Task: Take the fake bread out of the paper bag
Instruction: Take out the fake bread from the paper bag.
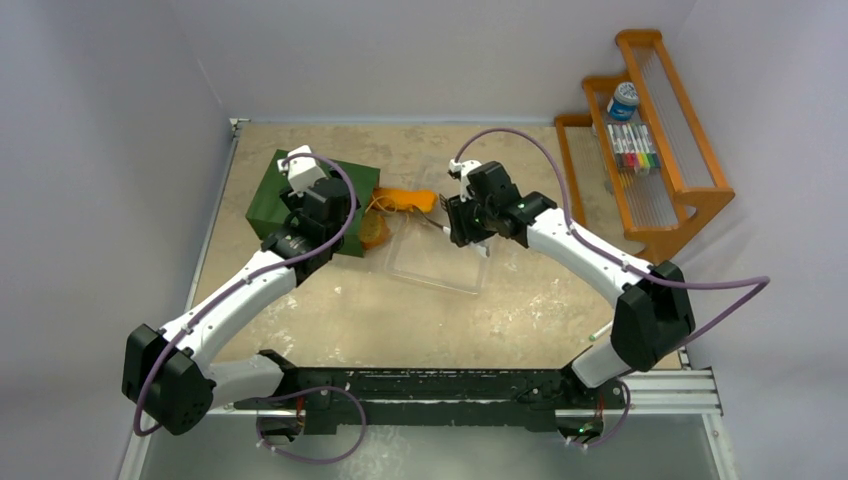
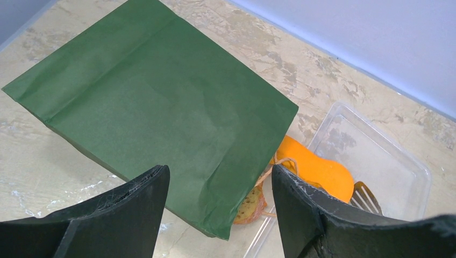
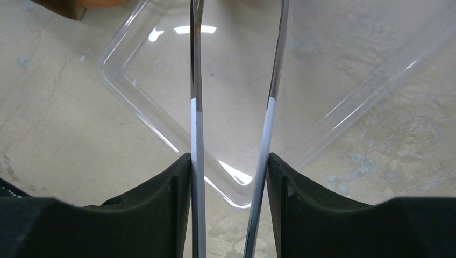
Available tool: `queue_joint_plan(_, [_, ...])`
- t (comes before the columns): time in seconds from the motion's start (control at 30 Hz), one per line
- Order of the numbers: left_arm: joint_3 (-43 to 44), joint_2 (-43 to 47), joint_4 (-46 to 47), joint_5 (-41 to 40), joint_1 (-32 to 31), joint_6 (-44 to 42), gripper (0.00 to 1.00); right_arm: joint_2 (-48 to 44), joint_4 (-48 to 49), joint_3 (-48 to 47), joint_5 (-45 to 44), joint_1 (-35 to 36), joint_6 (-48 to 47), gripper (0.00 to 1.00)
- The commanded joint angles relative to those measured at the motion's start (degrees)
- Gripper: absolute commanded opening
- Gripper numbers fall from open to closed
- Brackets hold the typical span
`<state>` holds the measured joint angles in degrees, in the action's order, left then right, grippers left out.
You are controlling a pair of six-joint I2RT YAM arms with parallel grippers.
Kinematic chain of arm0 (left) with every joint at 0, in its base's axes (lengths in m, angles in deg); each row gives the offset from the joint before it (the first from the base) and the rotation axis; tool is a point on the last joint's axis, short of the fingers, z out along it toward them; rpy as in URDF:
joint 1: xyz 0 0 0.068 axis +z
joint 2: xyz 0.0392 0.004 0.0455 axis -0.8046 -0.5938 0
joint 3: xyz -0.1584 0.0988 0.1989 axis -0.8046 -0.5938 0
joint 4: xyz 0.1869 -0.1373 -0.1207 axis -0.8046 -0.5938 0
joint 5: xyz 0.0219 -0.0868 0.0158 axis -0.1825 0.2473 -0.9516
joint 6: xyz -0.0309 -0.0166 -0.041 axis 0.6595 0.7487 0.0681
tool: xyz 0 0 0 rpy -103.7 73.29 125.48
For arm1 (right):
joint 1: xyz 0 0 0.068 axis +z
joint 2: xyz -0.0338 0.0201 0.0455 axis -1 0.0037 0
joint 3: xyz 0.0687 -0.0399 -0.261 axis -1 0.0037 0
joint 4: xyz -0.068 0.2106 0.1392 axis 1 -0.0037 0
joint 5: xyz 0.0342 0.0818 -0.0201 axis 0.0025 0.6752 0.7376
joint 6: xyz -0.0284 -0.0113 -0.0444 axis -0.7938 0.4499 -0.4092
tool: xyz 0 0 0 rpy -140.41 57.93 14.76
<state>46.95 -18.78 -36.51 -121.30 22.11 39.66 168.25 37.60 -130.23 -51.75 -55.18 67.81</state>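
Right wrist: right gripper (image 3: pixel 230 159) clamped on tongs (image 3: pixel 194 80), left gripper (image 2: pixel 219 173) apart, empty; slippy tongs might drop the bread (image 2: pixel 317 169).

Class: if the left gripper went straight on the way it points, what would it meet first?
Probably the green paper bag, lying flat directly ahead of the open left gripper; how far off it is cannot be judged.

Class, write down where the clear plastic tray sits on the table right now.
In the top view the clear plastic tray lies mid-table, just right of the green paper bag, with the orange bread by its far-left corner.
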Motion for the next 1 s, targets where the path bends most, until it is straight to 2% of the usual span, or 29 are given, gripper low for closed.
queue_joint_plan(0.0, [1.1,-0.3,1.7,-0.1,0.5,-0.3,0.69,0.9,1.7,-4.8,-1.6,0.4,-1.4,0.53])
queue_joint_plan(0.4, [0.7,-2.0,1.8,0.3,0.7,-1.4,0.7,5.1,3.1,-7.2,-0.9,0.3,-2.5,0.55])
queue_joint_plan(0.8, [-0.4,-1.8,2.3,1.1,1.1,-1.6,0.7,5.6,4.4,-8.9,-2.1,0.4,-3.9,0.53])
queue_joint_plan(0.97, [-0.8,-1.7,2.4,1.4,1.2,-1.5,0.69,6.6,3.3,-10.0,-0.9,0.5,-4.3,0.27])
